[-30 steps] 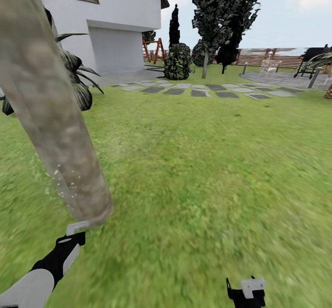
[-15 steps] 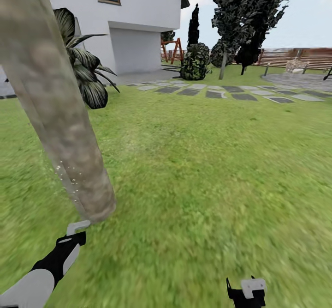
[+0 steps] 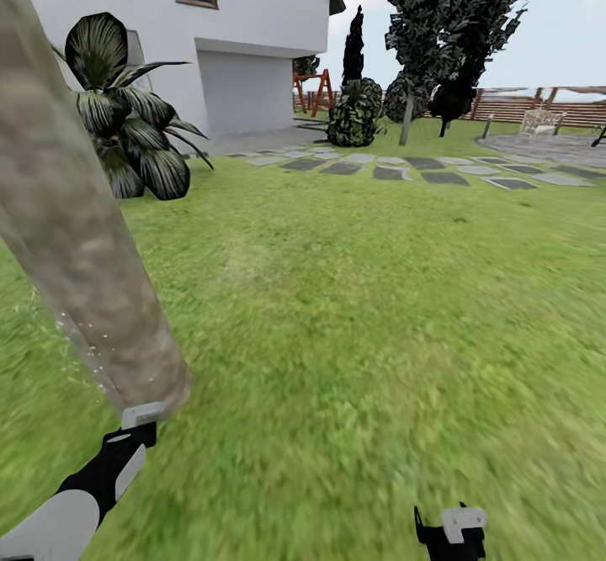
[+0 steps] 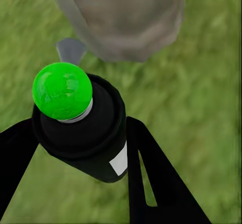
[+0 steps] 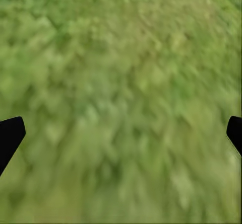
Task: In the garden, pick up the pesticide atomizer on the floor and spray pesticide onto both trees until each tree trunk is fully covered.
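A home garden: a grass lawn [image 3: 353, 309] runs from near to far, where a white house [image 3: 210, 14] stands at the left, grey stepping stones [image 3: 396, 170] cross the middle, and a slatted wooden fence [image 3: 539, 111] closes the right, with trees [image 3: 446, 14] beside it.

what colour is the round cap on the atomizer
Bright green cap on the black atomizer, best seen in the left wrist view.

Green-capped black pesticide atomizer [image 4: 83, 128] between dark fingers [image 4: 151, 178], beside speckled tree trunk [image 3: 76, 241].
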